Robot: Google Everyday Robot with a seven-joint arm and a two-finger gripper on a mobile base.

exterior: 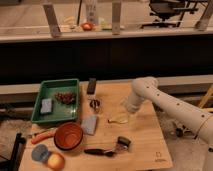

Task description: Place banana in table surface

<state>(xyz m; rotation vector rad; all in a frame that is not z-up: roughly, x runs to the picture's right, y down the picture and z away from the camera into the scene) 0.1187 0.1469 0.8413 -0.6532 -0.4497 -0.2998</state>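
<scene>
- Camera view: the arm (pixel 170 102) reaches in from the right and bends down to the claw (pixel 131 114), which hangs low over the middle of the counter (pixel 145 145). Whether it is apart, together or clamped on something, I cannot tell.
- The banana (pixel 118 119) lies on or just above the wood, with its right end touching or just beside the claw. I cannot tell whether it is resting there or held.
- Risk if it is held: letting go before it lies flat could make it rock on its curve or roll toward the grey pad (pixel 90 124) just to its left.
- Risk if it is down: lifting away while one side of the claw clings could drag or flip the banana.
- Risk from crowding: the can (pixel 123 142) and the black tool (pixel 97 151) sit near, below the banana, and a careless sweep of the arm could knock them.
- The bowl (pixel 68 136), carrot (pixel 42 135) and tray (pixel 55 100) lie farther left, so a small slide would likely stop short of them.
- The counter's edges are well apart from the banana, so a fall to the floor seems unlikely.
</scene>
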